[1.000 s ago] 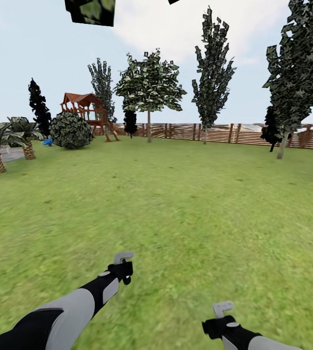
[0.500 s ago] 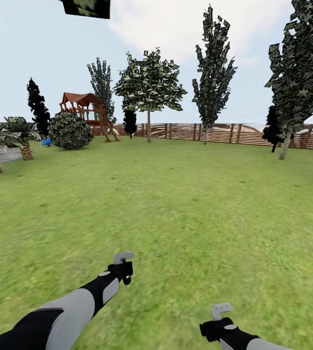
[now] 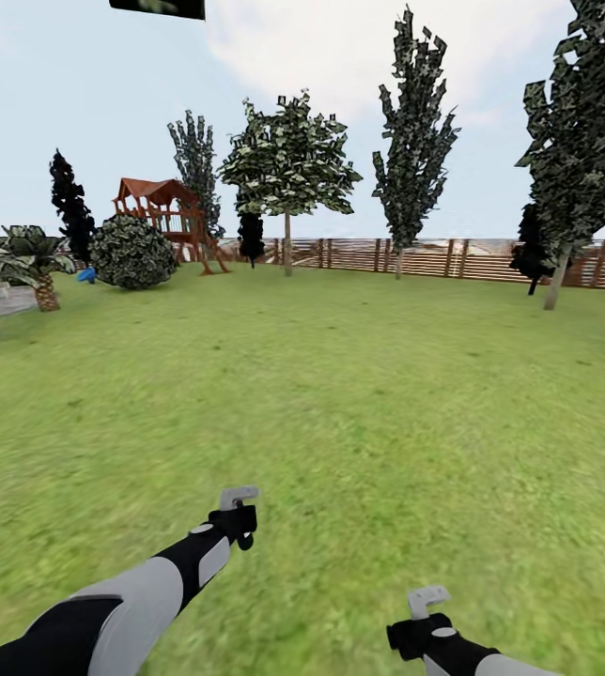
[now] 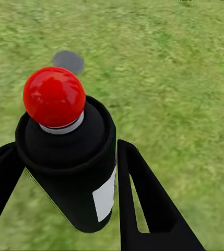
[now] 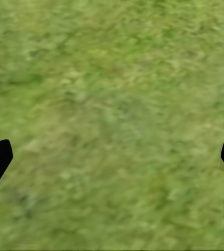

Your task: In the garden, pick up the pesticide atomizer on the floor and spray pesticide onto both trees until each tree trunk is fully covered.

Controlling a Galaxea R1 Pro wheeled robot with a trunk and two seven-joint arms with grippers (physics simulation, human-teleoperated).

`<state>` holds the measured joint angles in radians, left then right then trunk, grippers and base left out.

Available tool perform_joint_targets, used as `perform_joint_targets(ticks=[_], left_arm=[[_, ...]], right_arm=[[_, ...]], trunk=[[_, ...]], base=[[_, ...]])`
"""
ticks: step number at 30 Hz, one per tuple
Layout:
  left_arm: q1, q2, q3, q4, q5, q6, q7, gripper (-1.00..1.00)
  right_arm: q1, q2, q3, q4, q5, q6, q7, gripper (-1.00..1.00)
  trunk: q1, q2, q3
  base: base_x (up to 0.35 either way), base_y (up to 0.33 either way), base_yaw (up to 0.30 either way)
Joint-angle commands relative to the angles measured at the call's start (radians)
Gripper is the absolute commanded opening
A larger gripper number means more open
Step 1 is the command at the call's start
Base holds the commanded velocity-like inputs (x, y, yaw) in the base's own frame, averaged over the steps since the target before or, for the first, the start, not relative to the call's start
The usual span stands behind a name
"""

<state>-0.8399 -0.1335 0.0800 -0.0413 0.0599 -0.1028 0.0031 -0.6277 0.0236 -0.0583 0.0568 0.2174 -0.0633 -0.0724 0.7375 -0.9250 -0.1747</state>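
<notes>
The pesticide atomizer (image 4: 72, 178), a black bottle with a white label and a red nozzle tip (image 4: 54, 97), sits between the fingers of my left gripper (image 4: 67, 149), which is shut on it. In the head view the left gripper (image 3: 237, 507) hangs low over the lawn. My right gripper (image 3: 426, 608) is at the lower right, open (image 5: 115, 149) with only grass between its fingertips. Far ahead by the fence stand leafy trees: one with a round crown (image 3: 288, 155) and thin trunk (image 3: 287, 246), a taller one (image 3: 415, 122), and one at the right (image 3: 584, 122) with a leaning trunk (image 3: 554, 282).
Open lawn (image 3: 340, 394) stretches to a wooden slat fence (image 3: 453, 258). A round bush (image 3: 133, 252), a wooden playset (image 3: 166, 218) and dark conifers (image 3: 69, 202) stand at the back left. Palm-like plants (image 3: 35, 258) are at the far left. A dark round patch (image 4: 68, 61) lies on the grass.
The whole view has shifted a little: the palms slid toward the left edge and the leaf patch at the top moved up. Both arms keep their pose.
</notes>
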Motion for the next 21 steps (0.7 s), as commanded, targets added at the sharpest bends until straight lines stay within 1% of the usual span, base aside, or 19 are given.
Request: perform_joint_targets(ticks=[1, 7, 13, 21], left_arm=[[0.0, 0.0, 0.0, 0.0, 0.0, 0.0, 0.0, -1.0], [0.0, 0.0, 0.0, 0.0, 0.0, 0.0, 0.0, -1.0], [0.0, 0.0, 0.0, 0.0, 0.0, 0.0, 0.0, -1.0], [0.0, 0.0, 0.0, 0.0, 0.0, 0.0, 0.0, -1.0]], right_arm=[[0.0, 0.0, 0.0, 0.0, 0.0, 0.0, -0.003, 1.0], [0.0, 0.001, 0.0, 0.0, 0.0, -0.001, -0.01, 1.0], [0.0, 0.001, 0.0, 0.0, 0.0, -0.001, -0.01, 1.0], [0.001, 0.001, 0.0, 0.0, 0.0, -0.001, -0.01, 1.0]], trunk=[[0.0, 0.0, 0.0], [0.0, 0.0, 0.0], [0.0, 0.0, 0.003], [0.0, 0.0, 0.003]], base=[[0.35, 0.0, 0.0], [0.35, 0.0, 0.003], [0.35, 0.0, 0.167], [0.35, 0.0, 0.022]])
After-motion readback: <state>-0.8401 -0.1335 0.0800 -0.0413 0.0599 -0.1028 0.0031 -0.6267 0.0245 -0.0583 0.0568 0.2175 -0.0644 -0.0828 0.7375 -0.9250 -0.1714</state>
